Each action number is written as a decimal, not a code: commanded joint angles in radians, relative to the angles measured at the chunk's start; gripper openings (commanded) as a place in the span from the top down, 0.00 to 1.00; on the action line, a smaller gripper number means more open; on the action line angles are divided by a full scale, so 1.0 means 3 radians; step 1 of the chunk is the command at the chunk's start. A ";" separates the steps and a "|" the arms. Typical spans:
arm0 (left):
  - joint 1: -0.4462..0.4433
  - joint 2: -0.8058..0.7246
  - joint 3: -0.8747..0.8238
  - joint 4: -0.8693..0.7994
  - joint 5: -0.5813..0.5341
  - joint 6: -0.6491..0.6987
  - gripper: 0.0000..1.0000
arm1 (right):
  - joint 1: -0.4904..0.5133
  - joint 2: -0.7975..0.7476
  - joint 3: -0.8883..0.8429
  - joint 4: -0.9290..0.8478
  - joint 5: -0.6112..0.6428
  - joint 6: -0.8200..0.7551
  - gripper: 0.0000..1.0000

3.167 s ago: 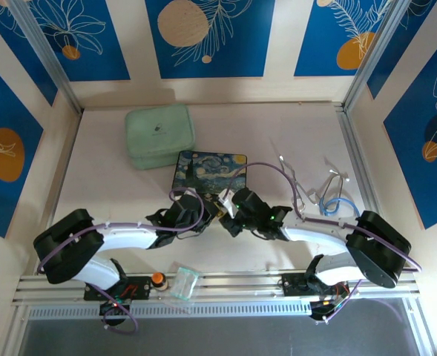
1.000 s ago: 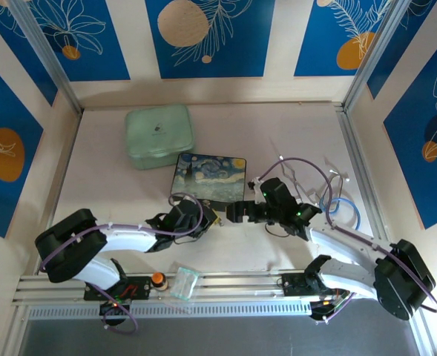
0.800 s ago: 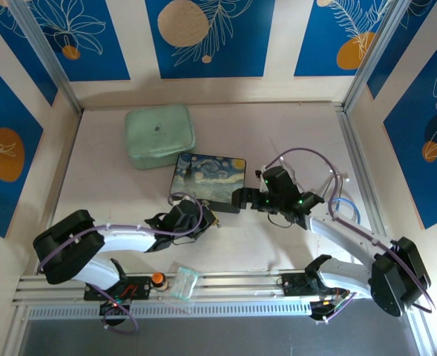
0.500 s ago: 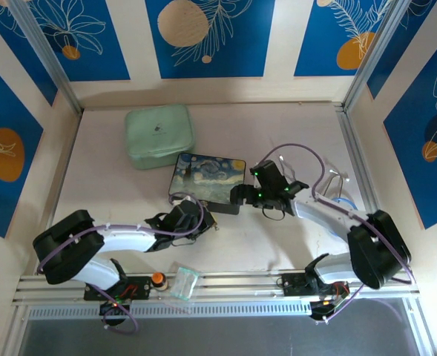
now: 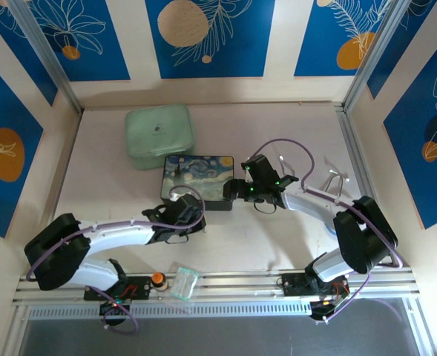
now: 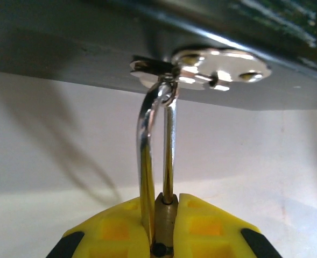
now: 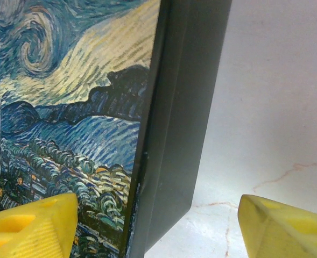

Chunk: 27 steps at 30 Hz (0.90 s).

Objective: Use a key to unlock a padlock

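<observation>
The flat box with the swirly blue night painting on its lid (image 5: 196,176) lies shut on the pale bench (image 5: 107,193), so what it holds cannot be seen. Just behind it sits a soft green zip case (image 5: 159,135), closed too. A little clear plastic bag (image 5: 185,282) lies by the near rail, and it is too small to tell what is in it.

The tiny brass padlock with the thin silver loop (image 6: 169,156) hangs from the shiny metal latch (image 6: 223,62) on the front of the box. The left claw (image 6: 163,212) is closed on the padlock, and its yellow fingers (image 6: 212,226) pinch the brass body from both sides. From above, the left claw (image 5: 194,211) sits right at the front edge of the box.

The right claw (image 7: 155,228) is open wide, with one yellow finger (image 7: 29,226) over the painted lid and the other over the bench, and the dark side wall of the box (image 7: 185,107) between them. From above, it (image 5: 231,190) is at the right end of the box.

Half a second ago the box lay a bit more to the right. Now it has slid left, nearer the green case, and the right claw has come along with it.

Most of the brass body is hidden between the left fingers. Some thin wires (image 5: 335,182) lie far to the right, too fine to make out.
</observation>
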 commanded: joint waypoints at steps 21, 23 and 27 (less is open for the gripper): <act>0.0007 0.0656 0.0372 -0.0674 -0.0605 0.0729 0.85 | -0.0041 0.0203 -0.0096 -0.0265 0.0106 -0.0012 0.24; 0.0002 0.0681 0.0382 -0.0654 -0.0603 0.0742 0.83 | -0.0045 0.0217 -0.0097 -0.0248 0.0084 -0.0007 0.23; -0.0003 0.0703 0.0375 -0.0575 -0.0611 0.0740 0.79 | -0.0048 0.0245 -0.0092 -0.0233 0.0051 -0.0012 0.24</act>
